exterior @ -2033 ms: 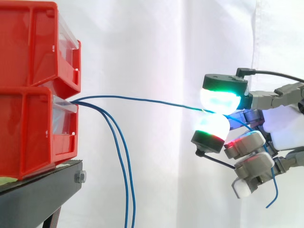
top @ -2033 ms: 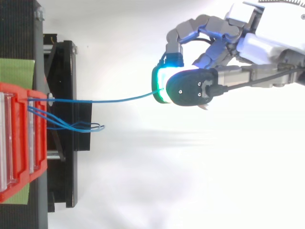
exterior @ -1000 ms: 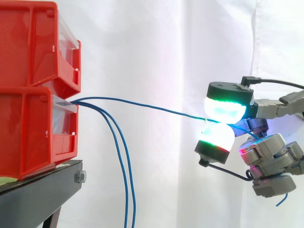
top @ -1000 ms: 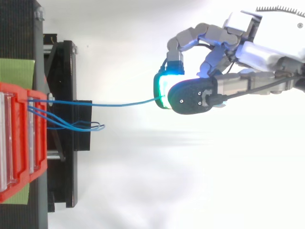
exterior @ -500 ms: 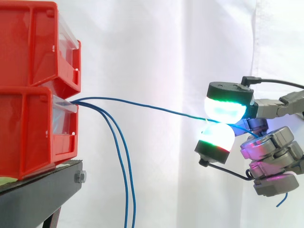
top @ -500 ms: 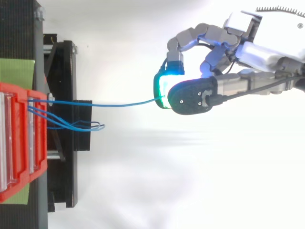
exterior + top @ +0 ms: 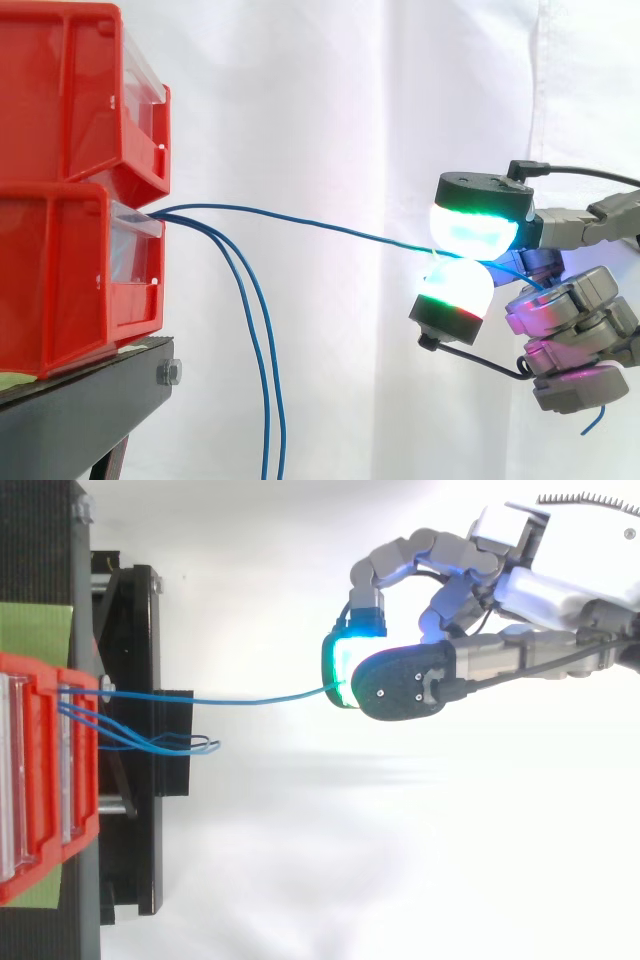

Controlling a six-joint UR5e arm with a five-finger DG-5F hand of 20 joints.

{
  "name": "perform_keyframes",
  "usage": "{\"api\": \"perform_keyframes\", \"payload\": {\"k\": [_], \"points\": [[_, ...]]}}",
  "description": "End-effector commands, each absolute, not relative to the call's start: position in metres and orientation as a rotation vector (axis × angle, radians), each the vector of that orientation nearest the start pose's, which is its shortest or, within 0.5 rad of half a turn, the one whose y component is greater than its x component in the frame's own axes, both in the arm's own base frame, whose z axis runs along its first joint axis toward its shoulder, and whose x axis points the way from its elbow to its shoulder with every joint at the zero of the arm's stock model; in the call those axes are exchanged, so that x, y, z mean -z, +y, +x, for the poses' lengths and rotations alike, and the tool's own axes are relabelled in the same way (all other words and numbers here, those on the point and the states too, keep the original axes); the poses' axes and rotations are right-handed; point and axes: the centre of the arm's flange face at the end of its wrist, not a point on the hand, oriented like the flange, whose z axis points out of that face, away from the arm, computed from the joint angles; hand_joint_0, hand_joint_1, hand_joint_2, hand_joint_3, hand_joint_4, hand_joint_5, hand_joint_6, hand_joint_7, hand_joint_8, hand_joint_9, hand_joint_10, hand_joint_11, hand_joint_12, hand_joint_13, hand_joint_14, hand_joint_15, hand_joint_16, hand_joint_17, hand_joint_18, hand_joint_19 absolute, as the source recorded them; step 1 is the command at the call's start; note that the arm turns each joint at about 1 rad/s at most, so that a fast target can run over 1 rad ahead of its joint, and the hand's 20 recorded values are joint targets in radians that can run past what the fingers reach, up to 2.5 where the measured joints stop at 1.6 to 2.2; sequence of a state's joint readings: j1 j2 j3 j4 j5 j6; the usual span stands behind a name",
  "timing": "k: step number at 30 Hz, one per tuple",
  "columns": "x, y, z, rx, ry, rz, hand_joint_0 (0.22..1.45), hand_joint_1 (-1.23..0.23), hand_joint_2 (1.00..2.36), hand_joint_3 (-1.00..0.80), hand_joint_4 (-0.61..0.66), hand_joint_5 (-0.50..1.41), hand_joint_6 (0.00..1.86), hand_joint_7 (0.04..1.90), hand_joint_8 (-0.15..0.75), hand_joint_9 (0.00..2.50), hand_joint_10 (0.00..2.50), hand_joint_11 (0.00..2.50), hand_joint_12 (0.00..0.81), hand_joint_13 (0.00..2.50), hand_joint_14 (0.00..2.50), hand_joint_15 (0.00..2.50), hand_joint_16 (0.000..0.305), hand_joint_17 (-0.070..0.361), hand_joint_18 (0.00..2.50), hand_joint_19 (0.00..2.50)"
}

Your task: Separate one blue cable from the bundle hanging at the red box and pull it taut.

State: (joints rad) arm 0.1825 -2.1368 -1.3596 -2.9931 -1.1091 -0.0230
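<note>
Hand at right of frame, two glowing pads pinching one cable.
From the pinch the cable runs left to the lower red box at the left edge, with a slight bow, so it looks not quite taut. The other cables hang down by the box, close together. Best play: a firm pinch and a gentle, straight draw to the right, with no slip or jerk.
</note>
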Motion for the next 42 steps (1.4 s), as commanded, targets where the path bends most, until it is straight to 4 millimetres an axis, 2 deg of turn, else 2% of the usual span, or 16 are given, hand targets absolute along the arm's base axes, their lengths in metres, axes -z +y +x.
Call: {"api": "perform_keyframes", "payload": {"k": [1, 42], "points": [[-0.2687, -0.0545, 0.6836, -0.839, 1.181, 1.403, 0.77, -0.71, 1.02, -0.33, -0.08, -0.22, 0.93, 1.21, 0.245, 1.13, 0.96, 1.61, 0.313, 1.01, 1.77, 1.45, 0.036, 0.081, 1.11, 1.57], [-0.2693, -0.0544, 0.6839, -0.840, 1.180, 1.403, 0.77, -0.72, 1.02, -0.32, -0.08, -0.22, 0.93, 1.22, 0.252, 1.13, 1.08, 1.59, 0.318, 1.02, 1.77, 1.45, 0.036, 0.081, 1.11, 1.57]]}}
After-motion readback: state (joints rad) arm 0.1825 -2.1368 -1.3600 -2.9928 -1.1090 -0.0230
